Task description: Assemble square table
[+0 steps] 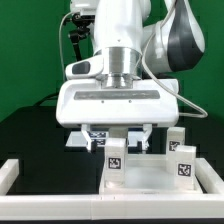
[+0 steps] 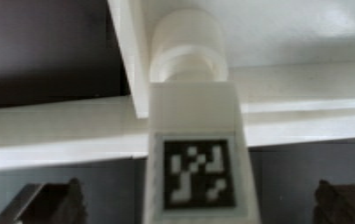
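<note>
1. Pincer [image 1: 117,146] hangs wide apart above a standing leg [image 1: 116,157], touching nothing.
2. Slab [image 1: 150,175] lies on the black tabletop [image 1: 30,125], three other legs upright on it.
3. Centre leg [image 2: 199,160] between fingers [image 2: 53,200] before closing; grip low, keep vertical.

Large white square plastic tabletop slab [image 1: 140,178] lies flat on the black surface [image 1: 30,130], near the exterior view's front. Four short white legs stand upright on it: two [image 1: 116,155] toward the exterior view's left, one behind the other, two [image 1: 182,158] at right. Wrist view shows a white tagged leg [image 2: 195,150] close up, tag facing camera.
</note>
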`<state>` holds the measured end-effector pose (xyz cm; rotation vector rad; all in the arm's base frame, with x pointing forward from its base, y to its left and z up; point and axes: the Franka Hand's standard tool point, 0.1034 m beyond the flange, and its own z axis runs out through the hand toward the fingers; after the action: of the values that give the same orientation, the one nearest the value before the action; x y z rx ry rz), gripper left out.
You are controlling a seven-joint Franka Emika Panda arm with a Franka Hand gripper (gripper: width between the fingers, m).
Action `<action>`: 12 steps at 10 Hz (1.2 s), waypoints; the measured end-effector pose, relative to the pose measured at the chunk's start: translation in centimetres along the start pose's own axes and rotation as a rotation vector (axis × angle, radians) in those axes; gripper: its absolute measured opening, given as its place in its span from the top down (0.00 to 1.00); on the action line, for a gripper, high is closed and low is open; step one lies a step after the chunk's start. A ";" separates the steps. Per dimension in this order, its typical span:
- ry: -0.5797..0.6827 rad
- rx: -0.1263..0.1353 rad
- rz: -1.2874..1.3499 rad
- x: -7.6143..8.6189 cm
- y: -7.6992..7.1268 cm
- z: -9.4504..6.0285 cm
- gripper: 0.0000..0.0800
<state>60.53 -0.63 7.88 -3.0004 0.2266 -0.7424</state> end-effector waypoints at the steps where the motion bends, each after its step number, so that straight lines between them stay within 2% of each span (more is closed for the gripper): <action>1: -0.048 0.029 0.011 1.4 -0.2 -0.4 0.19; 2: -0.102 0.047 0.041 2.4 0.0 -0.2 0.19; 3: -0.109 0.043 0.050 3.1 0.3 0.0 0.19; 5: -0.246 0.086 0.058 3.2 0.3 0.5 0.19; 7: -0.383 0.106 0.079 3.8 0.7 0.4 0.19; 11: -0.413 0.108 0.083 3.3 0.9 0.4 0.19; 12: -0.505 0.082 0.123 1.6 1.2 0.4 0.19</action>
<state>61.94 -2.09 8.15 -2.9364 0.3401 0.0259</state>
